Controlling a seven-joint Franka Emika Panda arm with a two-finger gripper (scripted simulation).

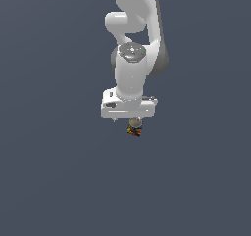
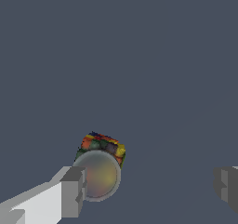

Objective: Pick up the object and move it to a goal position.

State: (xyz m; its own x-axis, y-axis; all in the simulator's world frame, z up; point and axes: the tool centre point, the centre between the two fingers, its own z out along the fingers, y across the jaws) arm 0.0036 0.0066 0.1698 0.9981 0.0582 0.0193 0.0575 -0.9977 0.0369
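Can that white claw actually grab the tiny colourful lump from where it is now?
Probably yes. The claw is open and nothing blocks it. The lump sits right beside one finger, off-centre in the gap, so a small sideways shift may be needed first.

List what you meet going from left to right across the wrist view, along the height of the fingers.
Finger with its white mount → the object, its greyish round top right beside that finger → a wide stretch of bare grey floor → the other finger.
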